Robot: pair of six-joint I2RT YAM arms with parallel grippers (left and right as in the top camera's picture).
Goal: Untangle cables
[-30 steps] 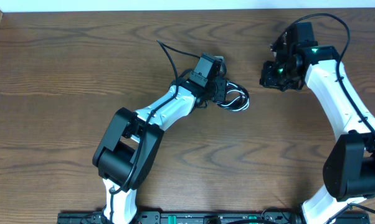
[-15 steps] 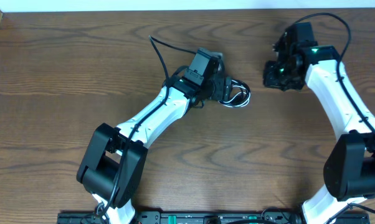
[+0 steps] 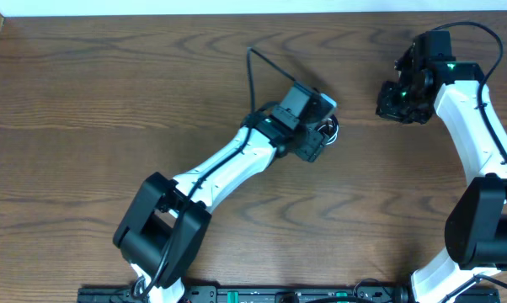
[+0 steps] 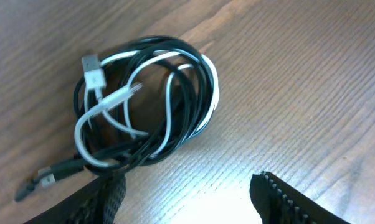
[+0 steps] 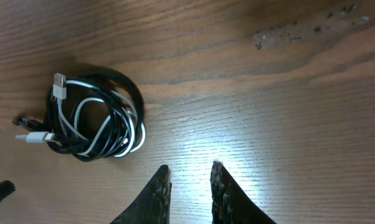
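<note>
Wood table (image 5: pixel 268 93); tangled cables (image 5: pixel 97 118), plugs (image 5: pixel 58 81) pointing left.

The table (image 4: pixel 299 74) is seen as smooth brown wood, finely grained, with soft glare at lower centre. The black cable (image 4: pixel 169 41) and white cable (image 4: pixel 167 112) are sheathed in smooth, slightly glossy plastic. The plug (image 4: pixel 93 71) at upper left is white plastic with a metal tip. The left fingers (image 4: pixel 287 199) are faced in ribbed matt black.

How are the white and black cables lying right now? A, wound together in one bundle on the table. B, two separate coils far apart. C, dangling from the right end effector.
A: the white cable weaves through the coiled black cable, one bundle on the table.
</note>
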